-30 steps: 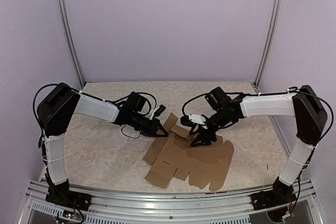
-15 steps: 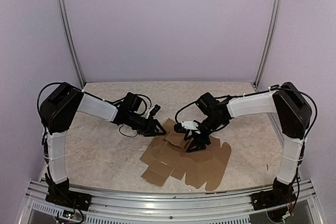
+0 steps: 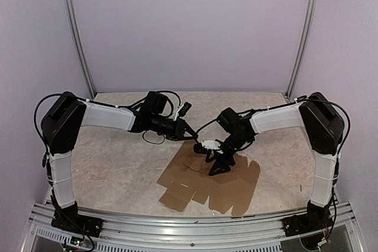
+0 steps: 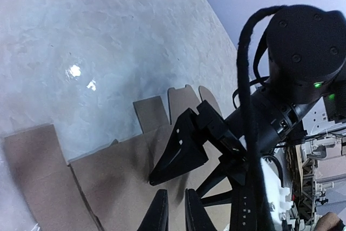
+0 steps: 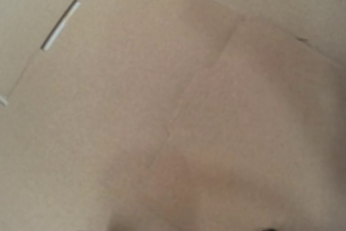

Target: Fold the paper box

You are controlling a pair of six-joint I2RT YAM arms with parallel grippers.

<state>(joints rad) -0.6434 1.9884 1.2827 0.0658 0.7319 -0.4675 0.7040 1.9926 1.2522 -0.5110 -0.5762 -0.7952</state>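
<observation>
Presently my right gripper (image 3: 215, 166), fingers spread, apparently pins the paper box (image 3: 236, 190) flat for creasing; left gripper (image 4: 174, 212), nearly together, hovers empty nearby.

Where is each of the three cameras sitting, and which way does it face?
Top external: above and behind the arm bases, looking down at the table; both arms, left gripper and right gripper show.
Left wrist: faces the right gripper over the paper box; own fingertips at bottom edge.
Right wrist: close over the paper box; fingers not visible.
Shared by all: the paper box.
</observation>
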